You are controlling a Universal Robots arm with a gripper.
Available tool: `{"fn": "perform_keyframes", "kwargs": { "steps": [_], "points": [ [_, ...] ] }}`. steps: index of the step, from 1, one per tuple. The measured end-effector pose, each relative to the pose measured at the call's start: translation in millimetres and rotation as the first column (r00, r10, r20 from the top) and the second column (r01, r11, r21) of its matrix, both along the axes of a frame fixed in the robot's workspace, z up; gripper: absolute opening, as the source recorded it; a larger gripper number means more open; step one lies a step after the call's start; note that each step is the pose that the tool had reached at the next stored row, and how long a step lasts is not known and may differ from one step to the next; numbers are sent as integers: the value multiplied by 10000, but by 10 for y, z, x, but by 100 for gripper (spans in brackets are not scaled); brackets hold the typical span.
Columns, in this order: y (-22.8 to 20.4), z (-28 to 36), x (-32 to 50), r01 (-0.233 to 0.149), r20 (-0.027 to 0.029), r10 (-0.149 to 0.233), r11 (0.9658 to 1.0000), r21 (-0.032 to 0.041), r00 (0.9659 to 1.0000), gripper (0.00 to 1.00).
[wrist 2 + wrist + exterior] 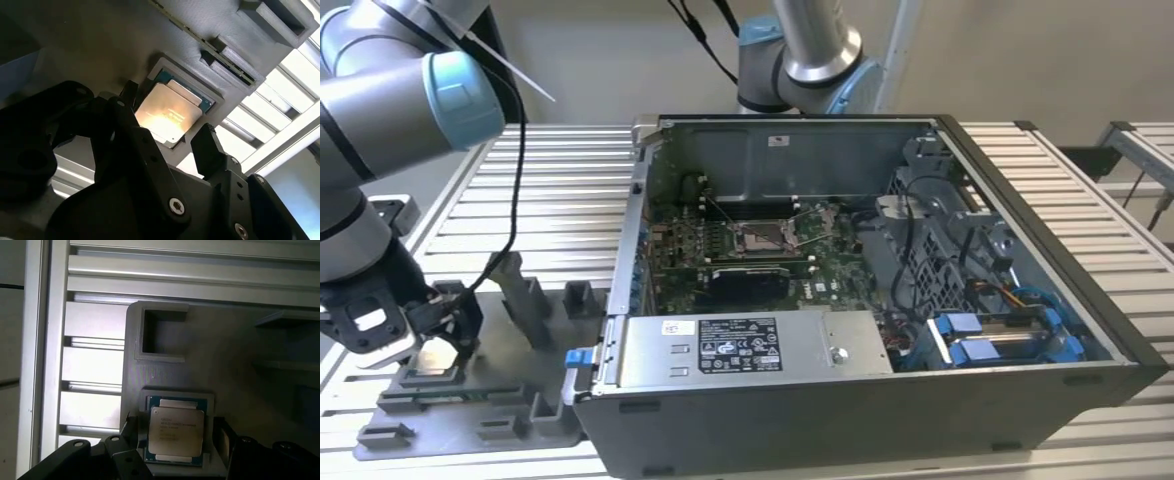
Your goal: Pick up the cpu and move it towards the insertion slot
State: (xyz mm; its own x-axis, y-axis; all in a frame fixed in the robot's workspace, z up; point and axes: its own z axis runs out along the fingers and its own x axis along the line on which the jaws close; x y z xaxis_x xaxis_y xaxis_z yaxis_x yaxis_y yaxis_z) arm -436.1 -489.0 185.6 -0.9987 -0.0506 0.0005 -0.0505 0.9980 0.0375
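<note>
The hand is being held low over the grey tray, its fingers spread wide and standing on either side of the cpu. A gap is showing at each side in both wrist views, so by the look of it nothing is being gripped yet. The cpu is lying flat in its recess in the tray, silvery top upward, at the exterior view's left on the desk. The slot is sitting on the board inside the open case, well apart from the tray. The work is judged to be only at the approach. The grasp, the lift and the carry toward the slot are not yet being done.
</note>
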Motion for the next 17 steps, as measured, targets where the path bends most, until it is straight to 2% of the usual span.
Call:
{"fn": "perform_keyframes", "kwargs": {
  "steps": [1, 8, 10, 12, 17],
  "points": [
    [0, -1, 0, 0, 0, 0, 10000, 0, 10000, 0],
    [0, -6, 0, 0, -2, 0, 10000, -1, 10000, 0],
    [1, 17, 1, 12, -8, -12, 10000, 6, 10000, 0],
    [1, 107, -1, 28, -27, -28, 10000, 0, 10000, 0],
    [0, 334, 0, 29, -32, -29, 10000, 0, 10000, 0]
  ]
}}
